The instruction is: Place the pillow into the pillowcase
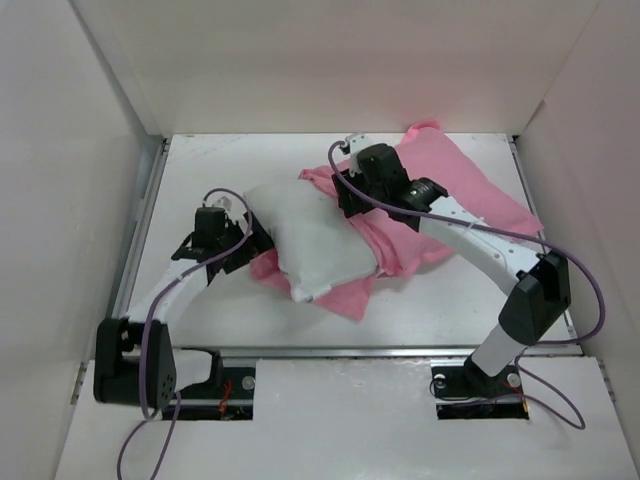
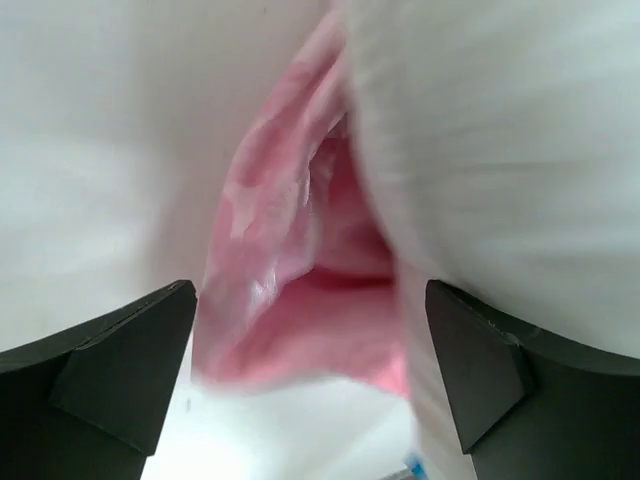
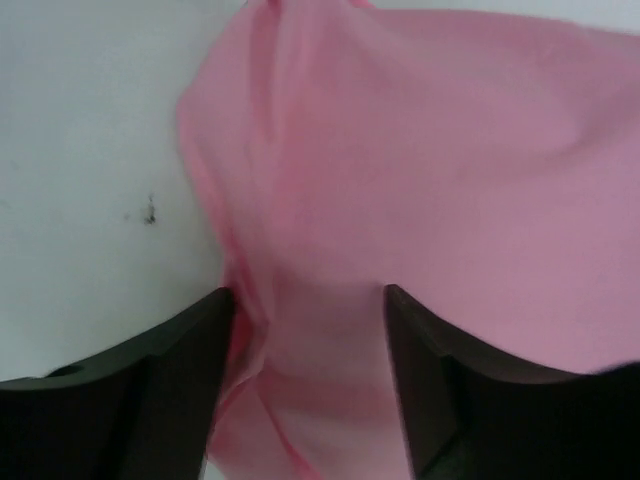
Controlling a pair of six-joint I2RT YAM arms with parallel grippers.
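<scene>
Pillow (image 2: 500, 150) cloth fills the right of your left wrist view. Your left gripper (image 2: 310, 300) has its jaws spread wide there and clamps nothing. Between them you look straight into a pink fold of the pillowcase (image 2: 300, 260), which gapes just beside the pillow's flank. That placement makes sense to me: from the pillow's left corner you can push it toward the sleeve.

Your right gripper (image 3: 308, 295) stands part-way open, its jaws straddling a ridge of the pink cloth without pinching it. I judge that it is placed to take the upper layer and hold the mouth up.

From above, the pillow lies slantwise in the middle of the table (image 1: 430, 300). The left gripper is at its left corner and the right gripper over its far right end. Most of the white bulk is bare. Only the right-hand end goes under a pink fold, and more pink shows from under the near edge, so the pillow rests on the lower layer.

As a container, the pillowcase holds that one end at most. The rest lies rumpled to the right. I cannot tell how far inside the pillow reaches.
</scene>
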